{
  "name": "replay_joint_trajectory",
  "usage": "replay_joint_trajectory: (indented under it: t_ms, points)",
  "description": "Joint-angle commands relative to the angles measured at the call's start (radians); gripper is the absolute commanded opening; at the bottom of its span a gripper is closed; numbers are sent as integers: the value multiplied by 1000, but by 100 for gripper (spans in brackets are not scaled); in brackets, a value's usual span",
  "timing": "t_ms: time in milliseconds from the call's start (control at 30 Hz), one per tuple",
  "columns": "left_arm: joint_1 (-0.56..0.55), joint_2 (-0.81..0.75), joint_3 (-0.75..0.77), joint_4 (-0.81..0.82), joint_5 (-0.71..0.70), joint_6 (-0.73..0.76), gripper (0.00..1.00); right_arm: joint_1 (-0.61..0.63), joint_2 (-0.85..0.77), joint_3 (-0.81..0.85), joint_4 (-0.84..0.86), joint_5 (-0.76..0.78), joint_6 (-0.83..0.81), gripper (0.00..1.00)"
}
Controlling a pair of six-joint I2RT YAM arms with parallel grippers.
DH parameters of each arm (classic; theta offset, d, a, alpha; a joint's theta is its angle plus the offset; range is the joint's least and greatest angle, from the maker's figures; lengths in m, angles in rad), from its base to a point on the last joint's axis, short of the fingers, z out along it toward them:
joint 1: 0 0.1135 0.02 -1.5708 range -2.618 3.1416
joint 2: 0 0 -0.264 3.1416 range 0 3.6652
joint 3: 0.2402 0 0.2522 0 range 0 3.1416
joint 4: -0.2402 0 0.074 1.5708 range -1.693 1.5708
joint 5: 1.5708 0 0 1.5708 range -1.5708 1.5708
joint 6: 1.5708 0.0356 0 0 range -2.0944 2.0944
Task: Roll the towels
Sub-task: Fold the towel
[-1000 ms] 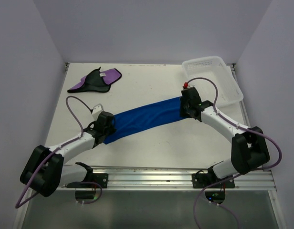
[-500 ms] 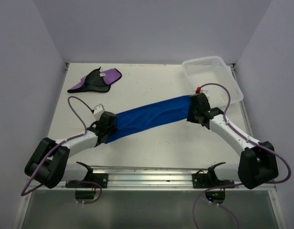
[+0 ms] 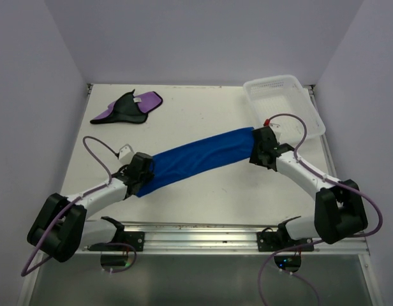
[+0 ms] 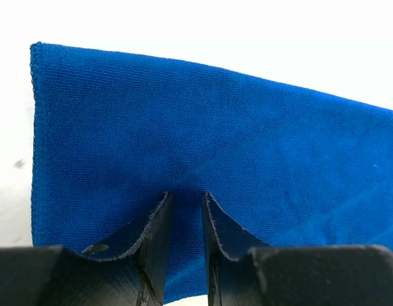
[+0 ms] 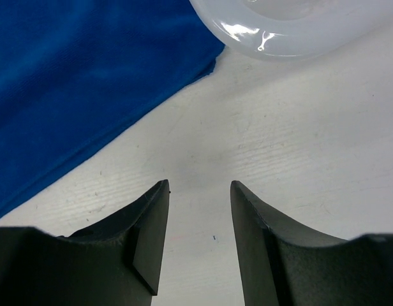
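The counter [image 3: 203, 111] is flat and white, lightly scuffed and speckled in the right wrist view. Plain pale lavender walls [image 3: 203, 38] close it in at the far edge and on both sides. A metal rail [image 3: 209, 234] runs along the near edge, where the arms are bolted.

A small white tag [image 3: 138, 99] on the purple towel [image 3: 107, 115] is too small to read.

The blue towel [image 3: 196, 159] lies across the middle of the counter as a long, narrow band, slanting from near the left edge up toward the far-right corner. It is bright blue with a fine knit and a stitched hem at its end. The purple towel lies crumpled near the far-left corner, its black side partly turned up.

The left gripper [image 4: 185, 196] has its jaws slightly parted just over the blue towel's near-left end. The right gripper [image 5: 200, 185] has its jaws released over bare counter, just beside the towel's other end and next to the white mesh basket [image 3: 271, 80] in the far-right corner.
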Motion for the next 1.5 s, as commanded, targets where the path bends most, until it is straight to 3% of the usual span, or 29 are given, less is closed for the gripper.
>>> replay_joint_trajectory:
  t_ms: [0, 400, 700, 1033, 1467]
  points:
    - [4, -66, -49, -248, -49, -76, 30, -7, 40, -15, 72, 70, 55, 48]
    - [2, -131, -35, -367, -131, -77, 33, -12, 202, -15, 280, 78, 84, 46]
    - [2, -209, -20, -373, -125, -19, 33, -13, 223, -44, 403, 73, 138, 47]
    - [2, -203, -11, -354, -108, 21, 33, -12, 186, -95, 493, 47, 163, 47]
    - [2, -206, -11, -339, -97, 39, 33, -12, 270, -71, 498, 10, 251, 47]
